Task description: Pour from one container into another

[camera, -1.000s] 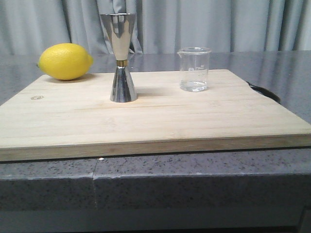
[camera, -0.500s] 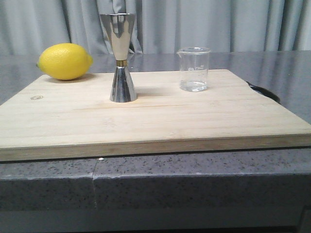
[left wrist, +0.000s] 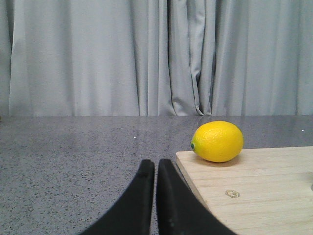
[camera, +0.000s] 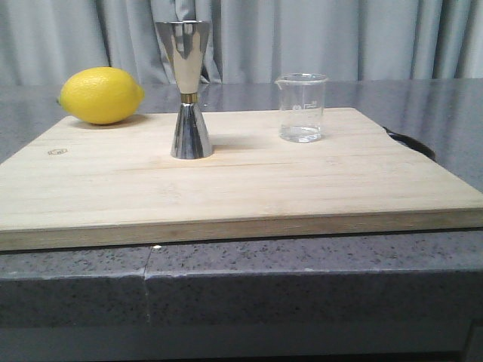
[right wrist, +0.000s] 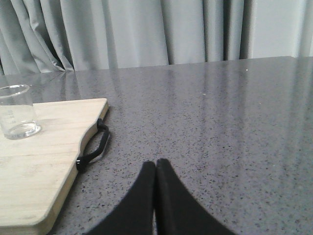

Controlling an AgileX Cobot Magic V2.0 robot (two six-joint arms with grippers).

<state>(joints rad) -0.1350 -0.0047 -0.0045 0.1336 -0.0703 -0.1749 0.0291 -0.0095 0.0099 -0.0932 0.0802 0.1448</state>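
Note:
A small clear glass beaker (camera: 303,107) with a spout and white markings stands upright on the wooden board (camera: 241,188), right of centre; the right wrist view also catches the beaker (right wrist: 16,111). The tall steel jigger (camera: 187,89) with a gold band at its waist stands upright on the board, left of the beaker. My left gripper (left wrist: 155,164) is shut and empty, low over the grey counter beside the board's left edge. Off the board's right side, my right gripper (right wrist: 156,164) is shut and empty. Neither gripper shows in the front view.
A yellow lemon (camera: 101,95) lies at the board's far left corner, and the left wrist view shows the lemon (left wrist: 217,141) too. A black handle (right wrist: 93,147) sticks out from the board's right edge. Grey speckled counter (camera: 302,264) surrounds the board; grey curtains hang behind.

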